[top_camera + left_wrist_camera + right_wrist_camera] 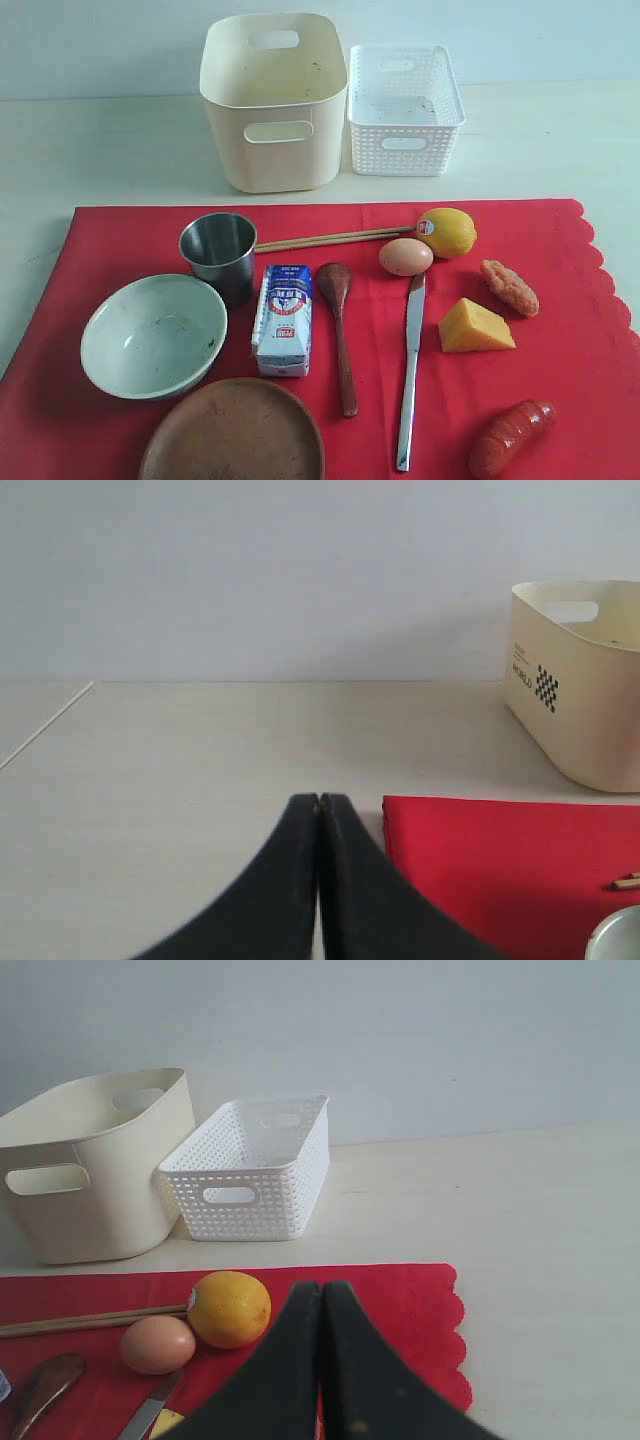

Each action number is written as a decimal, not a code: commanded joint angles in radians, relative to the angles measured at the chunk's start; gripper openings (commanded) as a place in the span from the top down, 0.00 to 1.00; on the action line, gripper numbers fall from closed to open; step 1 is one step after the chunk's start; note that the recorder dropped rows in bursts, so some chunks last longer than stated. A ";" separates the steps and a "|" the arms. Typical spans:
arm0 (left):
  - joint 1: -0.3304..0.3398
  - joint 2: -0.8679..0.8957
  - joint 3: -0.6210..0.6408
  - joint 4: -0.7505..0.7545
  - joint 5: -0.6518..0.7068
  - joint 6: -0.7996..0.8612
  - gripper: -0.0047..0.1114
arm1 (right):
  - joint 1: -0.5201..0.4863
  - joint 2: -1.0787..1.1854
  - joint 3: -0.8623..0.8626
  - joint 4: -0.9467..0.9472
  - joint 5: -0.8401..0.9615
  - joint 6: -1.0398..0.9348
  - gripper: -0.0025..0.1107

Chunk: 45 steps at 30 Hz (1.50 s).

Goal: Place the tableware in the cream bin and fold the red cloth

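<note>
The red cloth (560, 300) lies flat on the table, scalloped edge at the right. On it stand the steel cup (219, 250), the pale bowl (153, 335) and the brown plate (232, 432). The wooden spoon (340, 330), chopsticks (330, 239) and table knife (411, 370) lie there too. The cream bin (272, 100) stands empty behind the cloth. Neither arm shows in the exterior view. My left gripper (319, 800) is shut on nothing, over bare table beside the cloth's corner (480, 850). My right gripper (321, 1288) is shut and empty above the cloth (420, 1305), near the lemon (230, 1308).
A white lattice basket (404, 108) stands right of the cream bin. On the cloth also lie a milk carton (284, 318), a lemon (446, 232), an egg (405, 257), a cheese wedge (472, 326) and two orange-red food pieces (510, 287) (510, 436).
</note>
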State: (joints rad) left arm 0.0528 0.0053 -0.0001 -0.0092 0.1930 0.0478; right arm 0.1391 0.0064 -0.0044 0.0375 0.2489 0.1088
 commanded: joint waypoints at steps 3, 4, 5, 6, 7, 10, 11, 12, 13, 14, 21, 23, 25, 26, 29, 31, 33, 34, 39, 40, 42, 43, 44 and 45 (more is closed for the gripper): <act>-0.008 -0.005 0.000 -0.010 0.000 0.001 0.94 | 0.001 -0.006 0.004 0.000 -0.003 -0.003 0.98; -0.008 -0.005 0.000 -0.010 0.000 0.001 0.94 | 0.001 -0.006 0.004 0.000 -0.003 -0.003 0.98; -0.008 -0.005 0.000 -0.010 0.000 0.001 0.94 | 0.001 -0.006 0.004 0.000 -0.003 -0.003 0.98; -0.008 -0.005 0.000 -0.010 0.000 0.001 0.94 | 0.001 -0.006 0.004 0.000 -0.003 -0.003 0.98; -0.008 -0.005 0.000 -0.010 0.000 0.001 0.94 | 0.001 -0.006 0.004 0.000 -0.003 -0.003 0.98; -0.008 -0.005 0.000 -0.010 0.000 0.001 0.94 | 0.001 -0.006 0.004 0.000 -0.003 -0.003 0.98; -0.008 -0.005 0.000 -0.010 0.000 0.001 0.94 | 0.001 -0.006 0.004 0.000 -0.003 -0.003 0.98; -0.008 -0.005 0.000 -0.010 0.000 0.001 0.94 | 0.001 -0.006 0.004 0.000 -0.003 -0.003 0.98; -0.008 -0.005 0.000 -0.010 0.000 0.001 0.94 | 0.001 -0.006 0.004 0.000 -0.003 -0.003 0.98; -0.008 -0.005 0.000 -0.010 0.000 0.001 0.94 | 0.001 -0.006 0.004 0.000 -0.003 -0.003 0.98; -0.008 -0.005 0.000 -0.010 0.000 0.001 0.94 | 0.001 -0.006 0.004 0.042 -0.110 0.017 0.98; -0.008 -0.005 0.000 -0.010 0.000 0.001 0.94 | 0.001 -0.006 0.004 0.127 -0.186 0.082 0.98; -0.008 -0.005 0.000 -0.010 0.000 0.001 0.94 | 0.001 -0.006 0.004 0.196 -0.262 0.134 0.98; -0.008 -0.005 0.000 -0.010 0.000 0.001 0.94 | 0.001 -0.006 0.004 0.208 -0.284 0.145 0.98; -0.008 -0.005 0.000 -0.010 0.000 0.001 0.94 | 0.001 -0.006 0.004 0.215 -0.355 0.155 0.98; -0.008 -0.005 0.000 -0.010 0.000 0.001 0.94 | 0.001 -0.006 0.004 0.225 -0.415 0.165 0.98; -0.008 -0.005 0.000 -0.010 0.000 0.001 0.94 | 0.001 -0.006 0.004 0.225 -0.480 0.221 0.98; -0.008 -0.005 0.000 -0.010 0.000 0.001 0.94 | 0.001 -0.006 0.004 0.225 -0.518 0.272 0.98; -0.008 -0.005 0.000 -0.010 0.000 0.001 0.94 | 0.001 -0.006 -0.035 0.225 -0.463 0.326 0.98; -0.008 -0.005 0.000 -0.010 0.000 0.001 0.94 | 0.001 -0.006 -0.058 0.225 -0.408 0.315 0.98; -0.008 -0.005 0.000 -0.010 0.000 0.001 0.94 | 0.001 0.053 -0.122 0.223 -0.291 0.254 0.98; -0.008 -0.005 0.000 -0.010 0.000 0.001 0.94 | 0.001 0.122 -0.164 0.213 -0.227 0.237 0.98; -0.008 -0.005 0.000 -0.010 0.000 0.001 0.94 | 0.001 0.160 -0.193 0.208 -0.196 0.222 0.98; -0.008 -0.005 0.000 -0.010 0.000 0.001 0.94 | 0.001 0.237 -0.238 0.206 -0.137 0.193 0.98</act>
State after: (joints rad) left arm 0.0528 0.0053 -0.0001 -0.0092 0.1930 0.0478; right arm 0.1391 0.1496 -0.1800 0.2616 0.0158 0.3523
